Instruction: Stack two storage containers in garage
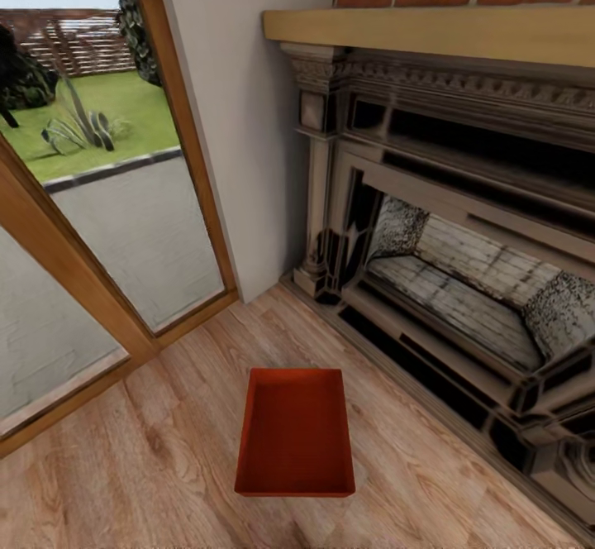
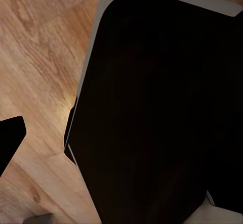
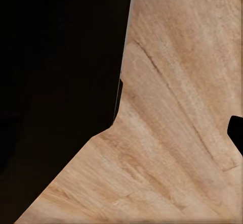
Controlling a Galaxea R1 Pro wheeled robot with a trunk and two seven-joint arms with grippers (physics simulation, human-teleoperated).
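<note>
Wood planks under both my wrists, dark bodywork blocking most of the look, so I can't tell whether either gripper is apart or together. Nothing lifted yet: one bin (image 1: 295, 432) sits on the plank floor (image 1: 140, 466) just ahead, between the glass door (image 1: 99, 202) and the fireplace (image 1: 463, 284). Whole haul to the garage remains.

Empty orange-red container (image 1: 295, 432) on wood floor (image 1: 149, 466)

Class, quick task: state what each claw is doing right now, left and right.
Left claw: cannot be told; only a dark tip shows above the wood floor.
Right claw: cannot be told either.
</note>
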